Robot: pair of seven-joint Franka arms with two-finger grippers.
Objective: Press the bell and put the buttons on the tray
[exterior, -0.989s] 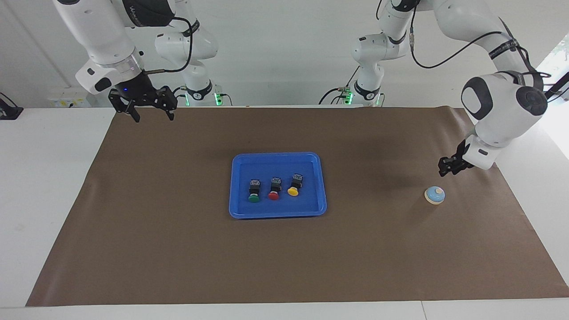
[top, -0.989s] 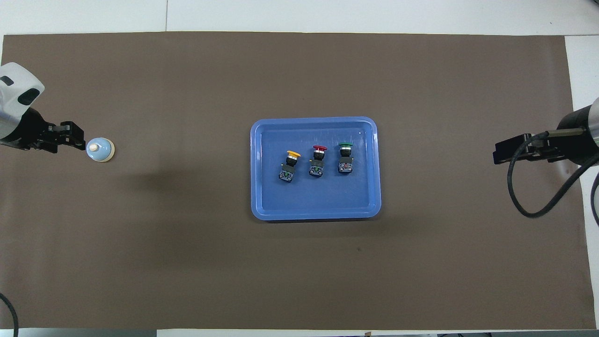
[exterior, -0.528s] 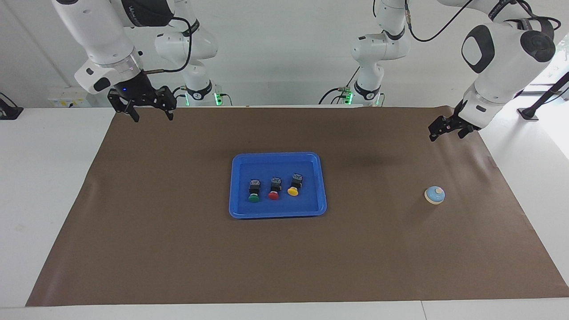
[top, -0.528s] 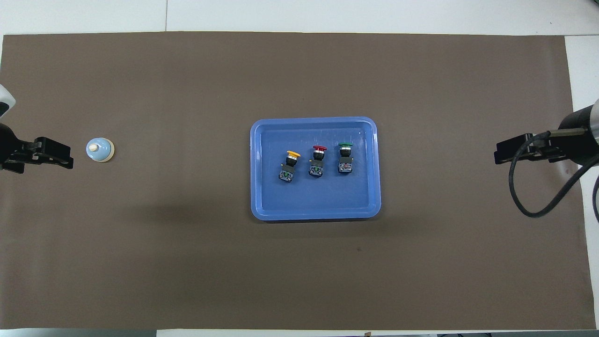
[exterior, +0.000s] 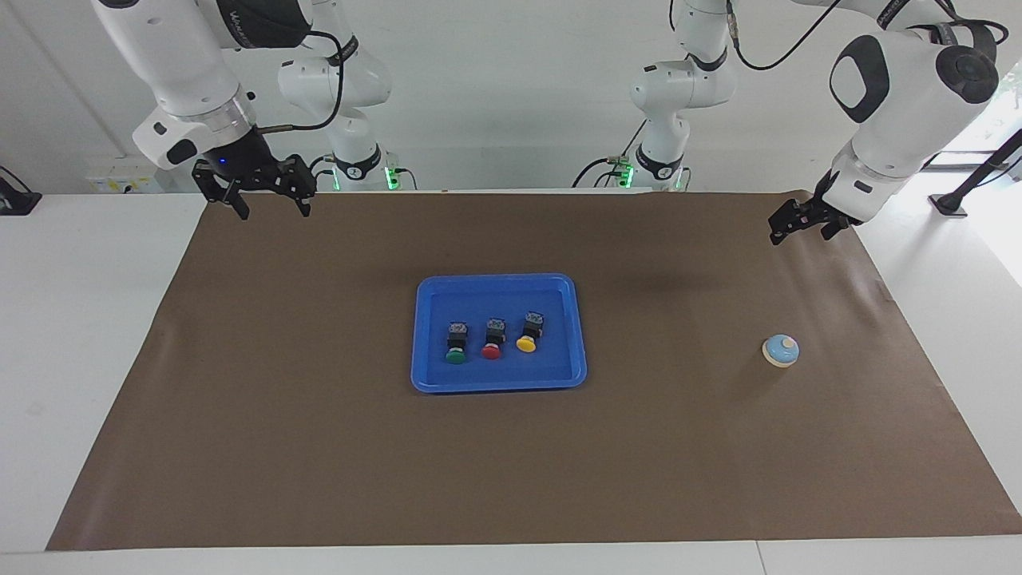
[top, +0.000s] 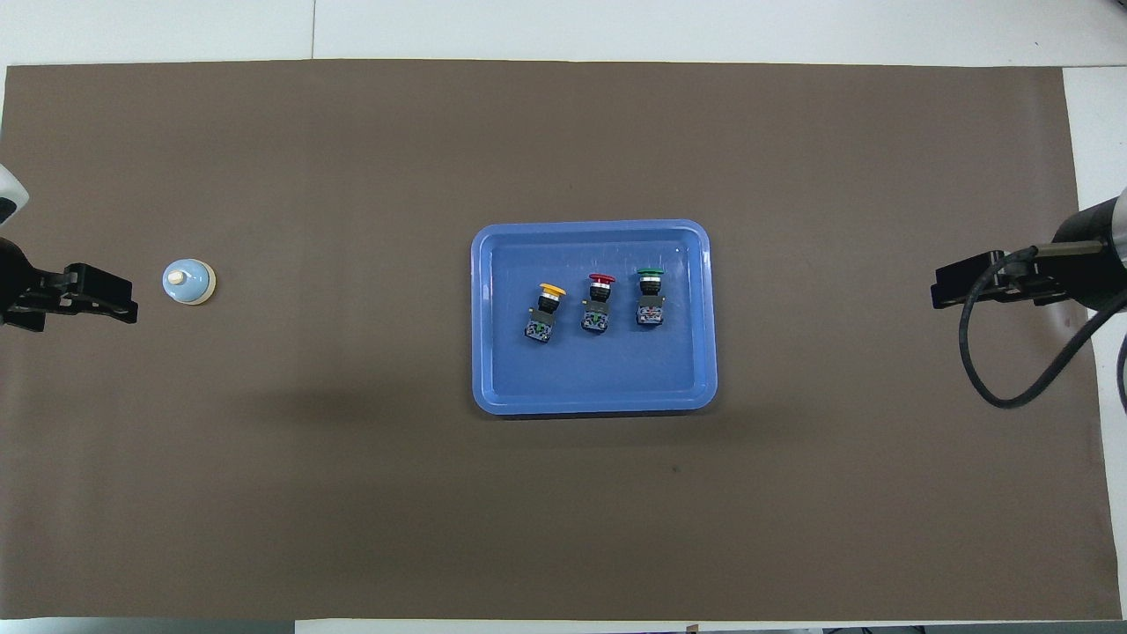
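The bright-blue tray (exterior: 499,280) (top: 590,228) lies mid-mat. In it, in a row, lie the three buttons: green (exterior: 456,356) (top: 651,275), red (exterior: 492,350) (top: 601,281) and yellow (exterior: 525,343) (top: 551,291). The light-blue bell (exterior: 781,350) (top: 188,282) stands alone on the mat toward the left arm's end. My left gripper (exterior: 798,231) (top: 130,301) hangs open and empty, high over the middle of the mat's edge at that end, well clear of the bell. My right gripper (exterior: 274,212) (top: 937,291) waits open and empty over the middle of the mat's edge at the right arm's end.
A brown mat (exterior: 319,447) (top: 352,493) covers most of the white table (exterior: 88,319). The right arm's black cable (top: 995,387) loops down beside its wrist.
My left gripper has risen from just beside the bell to high over the middle of the mat's edge at the left arm's end, and its fingers have spread. The bell, tray, buttons and right arm have not moved.
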